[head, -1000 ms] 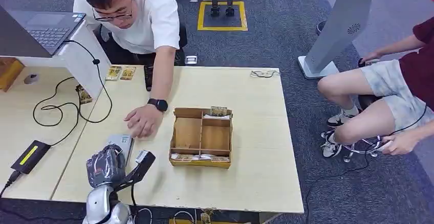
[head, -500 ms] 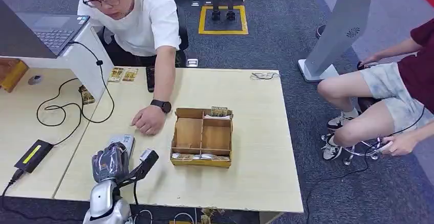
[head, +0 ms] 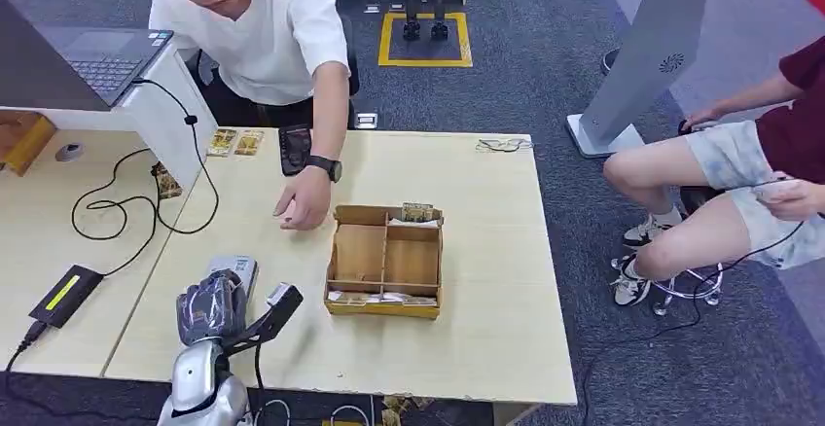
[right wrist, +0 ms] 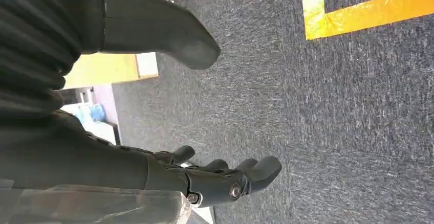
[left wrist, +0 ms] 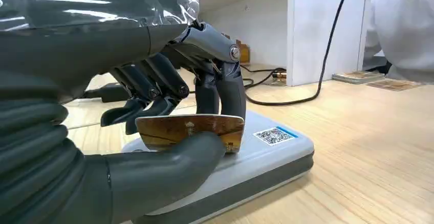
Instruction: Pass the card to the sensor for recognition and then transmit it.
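Left hand [left wrist: 153, 127] pinching brown card [left wrist: 190, 131] between thumb and fingers, card held edge-up just above grey QR-coded sensor [left wrist: 266, 150] on wooden table [head: 467, 329]; right hand [right wrist: 204, 178] hanging over grey carpet, fingers spread, holding nothing; person's hand [head: 302, 208] beside cardboard divider box [head: 383, 261]

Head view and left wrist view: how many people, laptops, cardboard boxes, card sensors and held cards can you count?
People: 2, the person in a white shirt and the seated person
Laptop: 1
Cardboard boxes: 2
Sensor: 1
Card: 1, held by the left hand
Total: 7
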Tool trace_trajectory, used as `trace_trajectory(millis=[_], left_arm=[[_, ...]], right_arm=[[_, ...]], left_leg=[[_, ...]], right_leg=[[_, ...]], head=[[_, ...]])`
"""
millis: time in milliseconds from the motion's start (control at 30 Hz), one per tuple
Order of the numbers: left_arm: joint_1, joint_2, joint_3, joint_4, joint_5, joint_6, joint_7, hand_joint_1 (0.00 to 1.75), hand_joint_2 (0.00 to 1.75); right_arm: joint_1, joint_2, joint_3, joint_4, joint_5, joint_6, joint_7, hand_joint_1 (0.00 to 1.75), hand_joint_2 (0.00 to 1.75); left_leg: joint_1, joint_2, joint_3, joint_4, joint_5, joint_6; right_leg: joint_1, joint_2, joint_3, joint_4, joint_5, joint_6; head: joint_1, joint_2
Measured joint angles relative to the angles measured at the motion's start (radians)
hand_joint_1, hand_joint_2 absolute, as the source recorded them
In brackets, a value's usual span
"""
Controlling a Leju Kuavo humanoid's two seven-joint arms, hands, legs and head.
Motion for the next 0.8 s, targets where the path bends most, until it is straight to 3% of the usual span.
trace_trajectory(millis=[100, 233, 333, 433, 467, 633, 800], left_arm=[[0.0, 0.001, 0.001, 0.001, 0.0, 0.003, -0.024, 1.75, 1.75], [0.009, -0.014, 0.023, -0.021, 0.008, 0.06, -0.125, 1.75, 1.75], [0.032, -0.04, 0.025, -0.093, 0.071, 0.106, -0.226, 1.75, 1.75], [0.04, -0.066, 0.009, -0.209, 0.164, 0.098, -0.297, 1.75, 1.75], [0.04, -0.075, -0.007, -0.263, 0.182, 0.086, -0.308, 1.75, 1.75], [-0.002, -0.092, -0.121, -0.453, 0.203, 0.024, -0.323, 1.75, 1.75], [-0.085, -0.105, -0.235, -0.507, 0.182, -0.008, -0.304, 1.75, 1.75]], right_arm=[[0.0, 0.0, 0.0, 0.002, 0.002, -0.003, 0.0, 0.0, 1.75], [0.001, 0.0, 0.0, 0.003, 0.002, -0.005, -0.003, 0.0, 1.75], [0.002, 0.002, 0.0, 0.0, 0.013, -0.003, -0.003, 0.0, 1.75], [0.002, 0.008, 0.0, -0.005, 0.014, 0.0, -0.003, 0.0, 1.75], [0.003, 0.01, 0.0, -0.006, 0.017, 0.0, -0.003, 0.0, 0.0], [0.002, 0.01, 0.0, -0.005, 0.02, 0.0, -0.008, 0.0, 0.0], [-0.001, 0.006, 0.001, 0.012, 0.03, -0.002, -0.03, 0.0, 0.0]], left_leg=[[0.0, 0.0, 0.0, 0.0, 0.0, 0.0], [0.0, 0.0, 0.0, 0.0, 0.0, 0.0], [0.0, 0.0, -0.004, 0.0, 0.001, 0.0], [0.0, 0.001, -0.008, 0.001, 0.002, 0.0], [0.0, 0.001, -0.01, 0.001, 0.003, 0.0], [0.0, 0.001, -0.015, 0.001, 0.003, 0.0], [0.0, 0.001, -0.017, 0.001, 0.003, 0.0]], right_leg=[[0.0, 0.0, 0.0, 0.0, 0.0, 0.0], [0.0, 0.0, 0.0, 0.0, 0.0, 0.0], [0.0, 0.0, -0.004, 0.0, 0.001, -0.001], [0.0, 0.002, -0.01, 0.0, 0.004, 0.0], [0.0, 0.002, -0.012, 0.0, 0.004, 0.0], [0.0, 0.002, -0.016, 0.0, 0.004, 0.0], [0.0, 0.002, -0.017, 0.0, 0.004, 0.0]], head=[[0.0, 0.0], [0.0, 0.0], [0.0, 0.0], [0.0, 0.0], [0.0, 0.0], [0.0, 0.0], [0.0, 0.0]])
